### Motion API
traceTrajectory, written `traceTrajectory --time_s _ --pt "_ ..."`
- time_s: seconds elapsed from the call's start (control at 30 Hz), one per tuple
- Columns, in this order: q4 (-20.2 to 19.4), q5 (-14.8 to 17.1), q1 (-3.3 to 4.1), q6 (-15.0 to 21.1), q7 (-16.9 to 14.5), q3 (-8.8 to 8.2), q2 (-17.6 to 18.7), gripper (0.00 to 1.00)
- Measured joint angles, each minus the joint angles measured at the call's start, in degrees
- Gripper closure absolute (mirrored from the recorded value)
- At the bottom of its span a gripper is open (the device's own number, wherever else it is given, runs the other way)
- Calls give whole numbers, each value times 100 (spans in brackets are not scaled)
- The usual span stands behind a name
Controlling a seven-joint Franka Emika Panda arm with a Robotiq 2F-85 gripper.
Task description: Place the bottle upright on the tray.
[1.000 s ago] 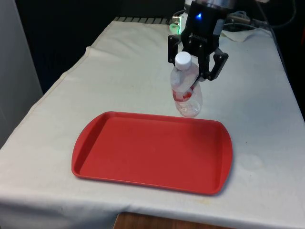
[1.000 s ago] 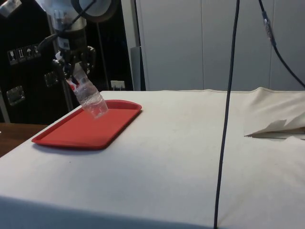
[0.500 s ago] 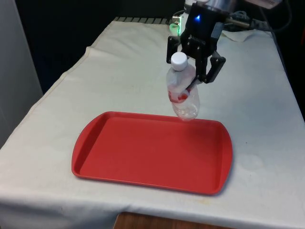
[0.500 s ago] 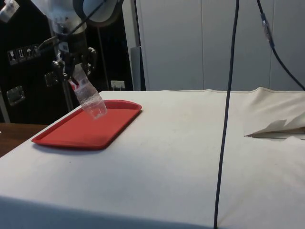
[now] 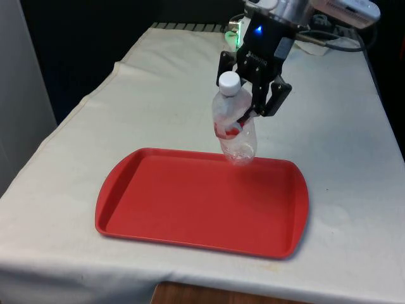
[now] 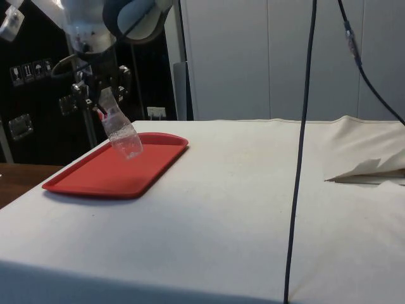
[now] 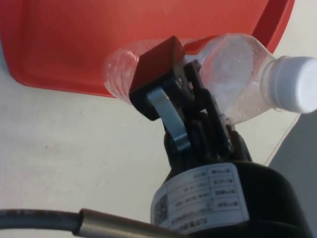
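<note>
Even overhead light, soft shadows; wrist view blurred up close.

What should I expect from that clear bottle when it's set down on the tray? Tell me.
The bottle looks empty and thin-walled, so it is probably light and may dent where the gripper squeezes it. It hangs tilted over the red tray, so, tall and narrow, it could tip unless it is straightened first.

The front view looks across the table [image 5: 158, 82] at me; the side view watches from beside it. Both share the tray [image 5: 190, 209]. My wrist view sits close above it.
</note>
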Motion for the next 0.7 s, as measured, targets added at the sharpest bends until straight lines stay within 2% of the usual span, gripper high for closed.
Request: traceTrajectory --time_s 0.07,0.27,0.7 --pt "0 -46 0 0 57 0 6 100" --pt "0 -350 0 -17 527 0 57 100" --pt "0 -814 6 -92 1197 0 115 100"
